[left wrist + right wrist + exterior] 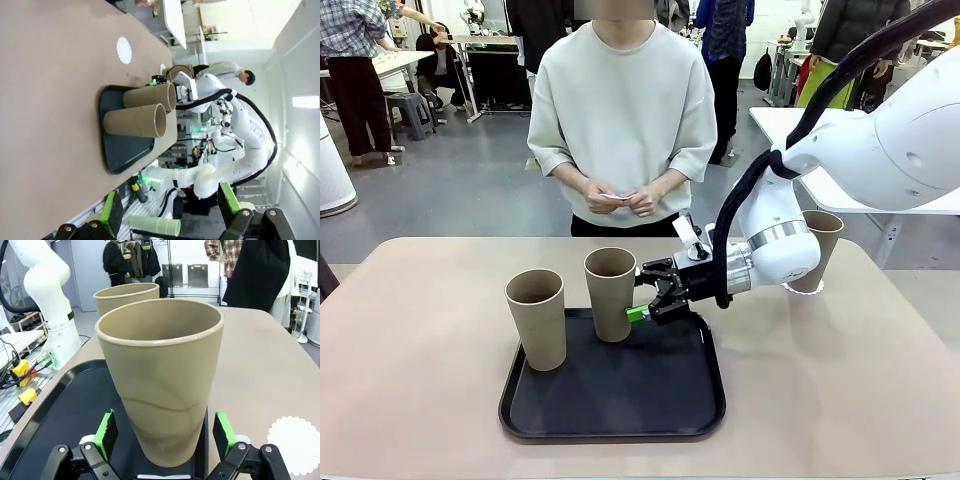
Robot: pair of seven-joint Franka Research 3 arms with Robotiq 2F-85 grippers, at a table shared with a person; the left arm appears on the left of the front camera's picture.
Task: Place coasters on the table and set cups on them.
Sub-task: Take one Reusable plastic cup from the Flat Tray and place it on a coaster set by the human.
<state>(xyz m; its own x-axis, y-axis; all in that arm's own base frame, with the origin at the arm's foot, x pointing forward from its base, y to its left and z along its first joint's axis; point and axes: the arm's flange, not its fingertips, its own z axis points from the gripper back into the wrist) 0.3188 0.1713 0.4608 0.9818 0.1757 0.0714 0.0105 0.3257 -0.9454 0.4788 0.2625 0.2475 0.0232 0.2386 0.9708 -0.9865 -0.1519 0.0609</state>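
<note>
Beige-tan, round-cornered matte bench [420, 380]: wide bare surface to either side of the centre and along the near edge; the far edge is taken by a standing person [620, 110] in a pale sweatshirt, hands together on a small white item too small to tell. White right arm [880, 150]: enters from the robot's right and reaches across the bench's middle, covering the ground between the tray and the third cup. Black rounded-square tray [610, 400] with a raised rim: centred near the front edge, its near half bare. First cup [536, 318], a tall tapered tan-brown paper-like cup without a handle: upright on the tray's left part. Second cup [610, 293], identical: upright at the tray's far edge, just beside the first but apart from it. Third cup [823, 235], identical: upright off the tray, on the bench's far right, partly hidden by the arm, with a white scalloped paper coaster [817, 291] showing at its base. Right hand [642, 292]: black with green pads, spread wide around the second cup's lower wall, one finger on each side; the wrist view shows narrow gaps between pads and cup. Left hand [167, 205]: spread wide, nothing between its fingers. Second coaster [295, 445], alike: flat on bare bench just beside the tray.
</note>
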